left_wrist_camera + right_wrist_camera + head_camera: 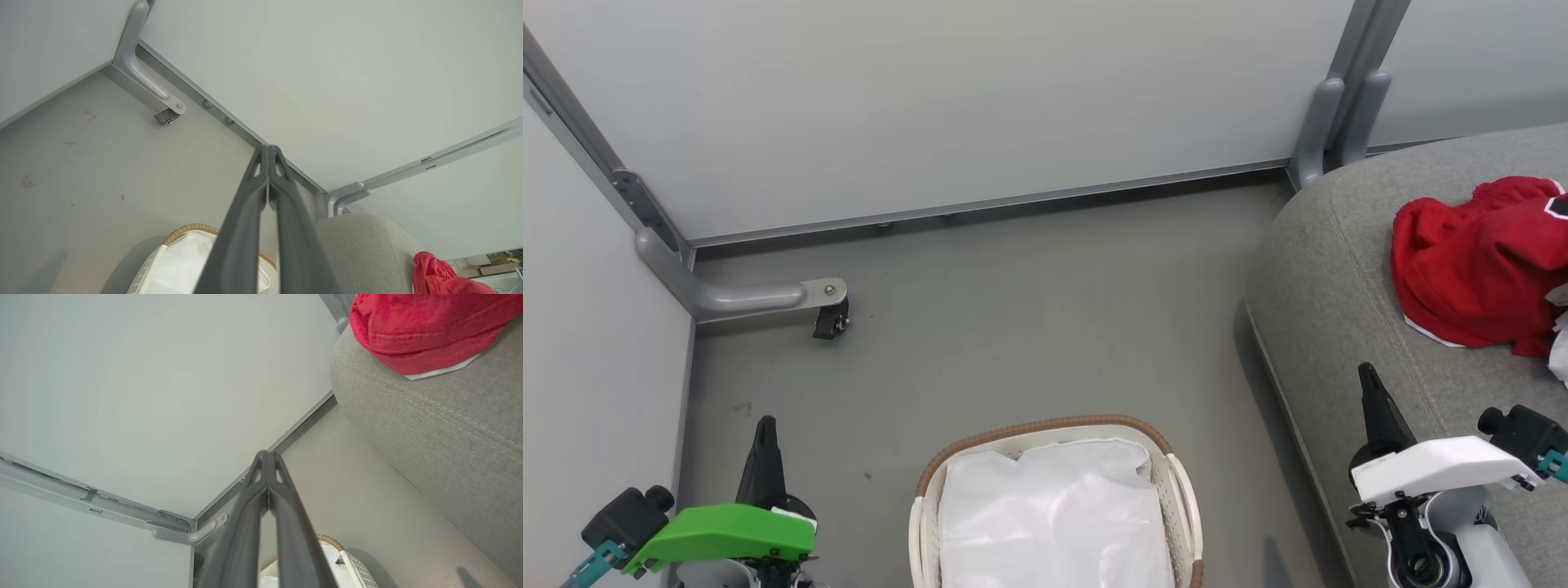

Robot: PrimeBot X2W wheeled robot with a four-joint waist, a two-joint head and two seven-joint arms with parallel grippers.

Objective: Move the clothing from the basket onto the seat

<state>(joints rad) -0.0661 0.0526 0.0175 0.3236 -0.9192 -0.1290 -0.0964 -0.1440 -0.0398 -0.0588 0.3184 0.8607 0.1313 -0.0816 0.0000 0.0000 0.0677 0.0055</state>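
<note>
Red clothing (1478, 261) with white trim lies bunched on the grey seat (1339, 278) at the right; it also shows in the wrist views as red cloth (437, 275) (416, 326). The white basket (1176, 482) with a brown rim stands on the floor at the bottom centre, holding a plain white liner sheet (1054, 514). My left gripper (765, 425) is shut and empty, low at the left of the basket. My right gripper (1365, 374) is shut and empty over the seat's front edge, left of and below the clothing.
Pale partition walls close off the back and left. A grey bracket foot with a black caster (829, 320) juts onto the floor at the left. Grey posts (1339, 114) stand by the seat's far corner. Open grey floor (1029, 310) lies between walls, basket and seat.
</note>
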